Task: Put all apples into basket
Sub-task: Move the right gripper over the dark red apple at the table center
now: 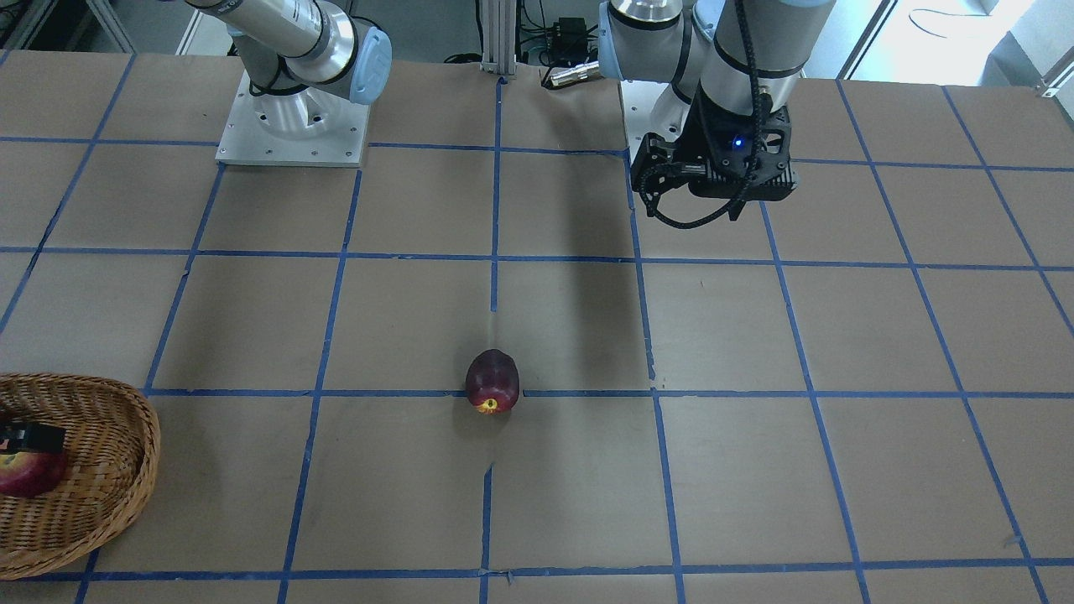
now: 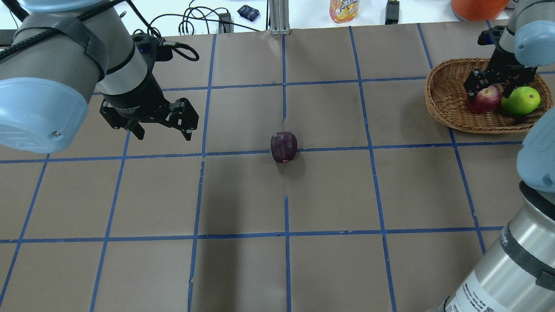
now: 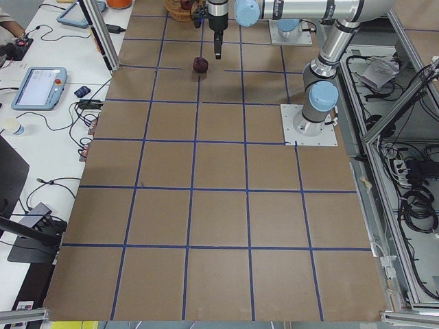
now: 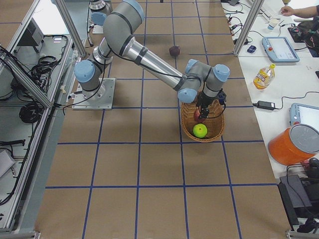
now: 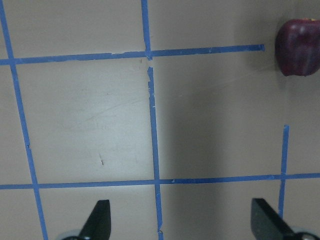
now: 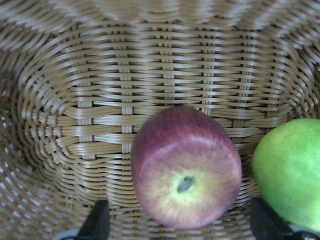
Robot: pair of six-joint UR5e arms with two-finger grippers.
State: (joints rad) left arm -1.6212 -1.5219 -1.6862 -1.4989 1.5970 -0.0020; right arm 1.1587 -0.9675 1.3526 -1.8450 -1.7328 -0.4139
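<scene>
1. The left claw [image 2: 164, 132] hangs above the bench [image 2: 329, 195] with its jaws spread wide and nothing between them. The left wrist view shows only bare brown surface and blue tape lines [image 2: 234, 152] between its two fingertips [image 5: 100, 220].
2. The maroon apple [image 2: 284, 147] is outside that claw's span. It sits off to the claw's right, toward the other arm, and well apart from it. In the left wrist view it shows at the upper right corner.
3. This apple rests on the bench on a blue tape line, roughly midway between the two arms. It lies further toward the operators' long edge than the arm bases do. Its yellow patch faces that edge.
4. The right claw [image 2: 488, 92] is lowered into the basket [image 2: 429, 93], also with its jaws wide apart. It grips nothing.
5. The red apple [image 6: 186, 167] lies on the wicker floor directly between the right claw's fingertips [image 6: 100, 222]. There is a small gap on each side, so neither finger touches it.
6. The green apple [image 6: 290, 170] lies just beside the red one inside the basket, under the claw's other fingertip.
7. The basket stands on the robot's right half of the bench, near the operators' long edge, well apart from the maroon apple.
</scene>
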